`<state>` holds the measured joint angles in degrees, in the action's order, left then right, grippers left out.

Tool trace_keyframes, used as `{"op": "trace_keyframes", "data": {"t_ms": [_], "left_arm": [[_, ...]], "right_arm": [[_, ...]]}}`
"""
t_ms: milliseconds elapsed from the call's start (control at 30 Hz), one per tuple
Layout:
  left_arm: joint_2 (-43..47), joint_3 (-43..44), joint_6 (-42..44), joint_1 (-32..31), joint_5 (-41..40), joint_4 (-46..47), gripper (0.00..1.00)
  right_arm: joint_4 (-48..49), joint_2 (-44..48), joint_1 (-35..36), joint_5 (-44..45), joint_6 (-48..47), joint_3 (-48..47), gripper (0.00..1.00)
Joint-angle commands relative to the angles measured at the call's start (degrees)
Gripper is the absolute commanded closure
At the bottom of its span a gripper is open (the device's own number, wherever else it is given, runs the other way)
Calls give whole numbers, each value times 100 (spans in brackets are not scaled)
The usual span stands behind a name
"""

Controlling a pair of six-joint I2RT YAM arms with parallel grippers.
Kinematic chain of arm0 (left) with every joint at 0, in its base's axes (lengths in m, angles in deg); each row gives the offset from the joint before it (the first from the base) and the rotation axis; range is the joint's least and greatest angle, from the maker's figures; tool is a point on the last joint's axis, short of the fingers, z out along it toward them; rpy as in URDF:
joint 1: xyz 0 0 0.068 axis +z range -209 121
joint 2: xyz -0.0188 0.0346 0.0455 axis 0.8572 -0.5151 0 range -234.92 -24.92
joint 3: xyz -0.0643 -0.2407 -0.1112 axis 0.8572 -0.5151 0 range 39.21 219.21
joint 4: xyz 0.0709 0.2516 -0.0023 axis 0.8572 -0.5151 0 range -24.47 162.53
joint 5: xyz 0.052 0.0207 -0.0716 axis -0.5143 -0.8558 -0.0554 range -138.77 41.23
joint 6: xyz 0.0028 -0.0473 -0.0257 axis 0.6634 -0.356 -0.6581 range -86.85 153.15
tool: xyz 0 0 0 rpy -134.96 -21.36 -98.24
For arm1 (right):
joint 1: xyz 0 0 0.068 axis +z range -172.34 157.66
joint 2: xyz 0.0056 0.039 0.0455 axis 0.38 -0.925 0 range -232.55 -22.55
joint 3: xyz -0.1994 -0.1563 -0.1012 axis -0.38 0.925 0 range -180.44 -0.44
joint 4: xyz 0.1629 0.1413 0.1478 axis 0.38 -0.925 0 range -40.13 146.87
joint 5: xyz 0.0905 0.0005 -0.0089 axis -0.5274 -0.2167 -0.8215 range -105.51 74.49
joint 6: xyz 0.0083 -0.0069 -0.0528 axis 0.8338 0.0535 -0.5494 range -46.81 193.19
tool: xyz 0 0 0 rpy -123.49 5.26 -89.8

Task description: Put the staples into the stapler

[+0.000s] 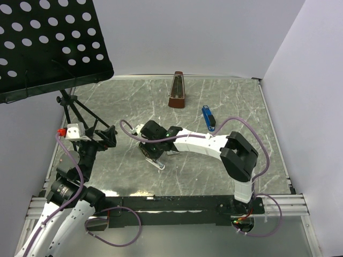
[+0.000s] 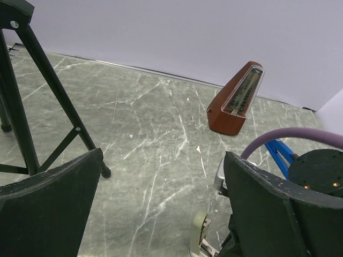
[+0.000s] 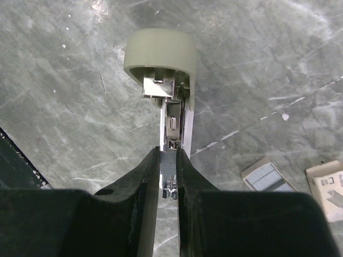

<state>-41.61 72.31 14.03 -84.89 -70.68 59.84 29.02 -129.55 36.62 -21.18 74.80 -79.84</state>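
Note:
The pale grey-green stapler (image 3: 159, 59) lies open on the marble table, its metal channel (image 3: 172, 120) facing up. My right gripper (image 3: 168, 159) is shut on a short silvery strip of staples (image 3: 168, 166) and holds it right over the near end of the channel. The small cardboard tray with more staples (image 3: 267, 176) and its whitish sleeve (image 3: 328, 188) lie to the right. In the top view my right gripper (image 1: 152, 152) is over the stapler (image 1: 157, 163). My left gripper (image 2: 163, 160) is open and empty, left of the stapler (image 2: 200, 235).
A brown metronome (image 1: 177, 91) stands at the back. A blue stapler (image 1: 208, 118) lies right of it. A black music stand (image 1: 48, 43) overhangs the left side, its tripod legs (image 2: 32, 107) near my left gripper. White walls close off the back and right.

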Motion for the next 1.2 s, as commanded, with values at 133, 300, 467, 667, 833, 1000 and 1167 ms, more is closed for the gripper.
{"op": "trace_keyframes", "data": {"t_ms": [133,300,467,667,833,1000,1167], "left_arm": [[25,3,92,40,-41,223,1],[25,3,92,31,-32,223,1],[25,3,92,31,-24,223,1],[16,3,92,40,-15,232,1],[8,3,92,31,-15,232,1],[-10,3,92,31,-6,240,1],[-36,-5,92,40,3,240,1]], "right_arm": [[167,-172,37,-92,-46,-6,87],[140,-260,37,-39,-11,29,87],[140,-286,37,-31,-2,91,87],[123,-295,37,84,-11,126,87],[123,-216,37,75,-3,179,87],[122,12,37,40,15,144,87],[96,241,37,31,-2,82,87]]}}
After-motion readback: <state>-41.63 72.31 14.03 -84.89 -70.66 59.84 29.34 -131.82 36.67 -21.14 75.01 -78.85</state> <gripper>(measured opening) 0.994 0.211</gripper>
